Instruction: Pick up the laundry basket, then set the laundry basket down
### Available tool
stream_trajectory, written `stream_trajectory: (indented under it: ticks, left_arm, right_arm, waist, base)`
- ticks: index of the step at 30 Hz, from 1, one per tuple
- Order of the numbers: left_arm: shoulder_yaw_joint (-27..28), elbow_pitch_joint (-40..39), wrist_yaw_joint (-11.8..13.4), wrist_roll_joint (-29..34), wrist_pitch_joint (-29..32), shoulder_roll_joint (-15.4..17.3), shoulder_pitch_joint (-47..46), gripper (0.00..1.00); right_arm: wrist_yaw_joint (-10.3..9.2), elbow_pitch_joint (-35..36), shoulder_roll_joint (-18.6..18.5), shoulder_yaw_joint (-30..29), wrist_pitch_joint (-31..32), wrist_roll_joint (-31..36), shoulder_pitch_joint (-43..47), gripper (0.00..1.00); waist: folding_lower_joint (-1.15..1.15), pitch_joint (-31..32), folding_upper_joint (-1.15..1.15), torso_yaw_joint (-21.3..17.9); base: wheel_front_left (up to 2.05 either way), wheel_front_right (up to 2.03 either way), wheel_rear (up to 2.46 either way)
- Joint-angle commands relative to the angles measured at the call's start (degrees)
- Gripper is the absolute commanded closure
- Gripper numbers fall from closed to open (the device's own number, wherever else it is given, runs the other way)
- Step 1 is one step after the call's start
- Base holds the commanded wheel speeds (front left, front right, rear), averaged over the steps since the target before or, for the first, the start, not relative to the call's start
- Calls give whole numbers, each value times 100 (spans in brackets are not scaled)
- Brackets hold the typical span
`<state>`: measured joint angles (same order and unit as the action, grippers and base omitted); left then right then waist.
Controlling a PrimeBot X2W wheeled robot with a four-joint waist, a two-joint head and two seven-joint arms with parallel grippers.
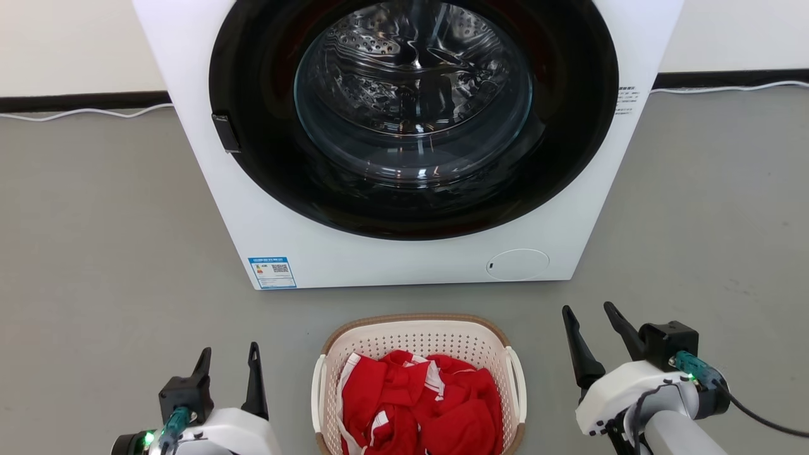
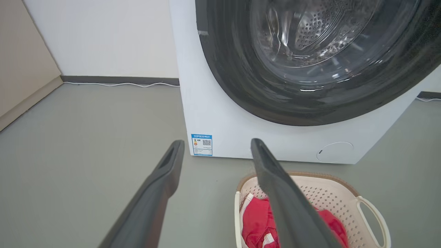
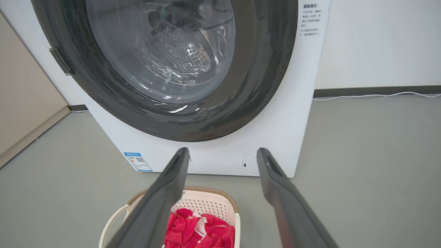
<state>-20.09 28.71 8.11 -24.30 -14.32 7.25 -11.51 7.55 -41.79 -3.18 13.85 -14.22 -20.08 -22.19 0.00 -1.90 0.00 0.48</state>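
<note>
The laundry basket [image 1: 414, 335] stands on the grey floor just in front of the washing machine: cream perforated plastic, brown rim, white side handles, with red and white cloth [image 1: 420, 404] inside. My left gripper [image 1: 229, 360] hovers to its left, open and empty, apart from the basket. My right gripper [image 1: 592, 316] hovers to its right, also open and empty. In the left wrist view the basket [image 2: 330, 196] lies low right beyond the left gripper [image 2: 217, 146]. In the right wrist view the basket [image 3: 210, 201] lies low left below the right gripper [image 3: 224, 153].
A white front-loading washing machine [image 1: 316, 253] with a closed dark round door [image 1: 414, 114] stands right behind the basket. White cables [image 1: 88, 112] run along the dark skirting at the back wall. Grey floor [image 1: 95, 253] spreads on both sides. A beige panel [image 2: 24, 69] stands far left.
</note>
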Motion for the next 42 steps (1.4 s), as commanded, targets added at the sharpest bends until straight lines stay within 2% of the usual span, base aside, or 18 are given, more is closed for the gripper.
stream_trajectory:
  ticks: [1,10,21,42]
  left_arm:
    - [252,-206,-31,110,-68,70,-38,0]
    - [965,-1063,-267,709,-68,-182,582,0]
    - [1334,-1459,-513,1142,-68,-346,981,0]
    - [1511,-1564,-708,1193,-68,-435,1186,0]
  right_arm:
    - [-6,196,29,72,-77,67,30,0]
    - [-6,1041,30,-267,-77,406,528,0]
    - [-6,1690,30,-631,-78,753,1082,0]
    - [-6,1922,30,-750,-78,816,1284,0]
  waist:
    - [0,7,0,-6]
    - [0,76,0,-32]
    - [0,126,0,-113]
    - [0,30,0,-181]
  base:
    - [0,0,0]
    - [0,0,0]
    - [0,0,0]
    - [0,0,0]
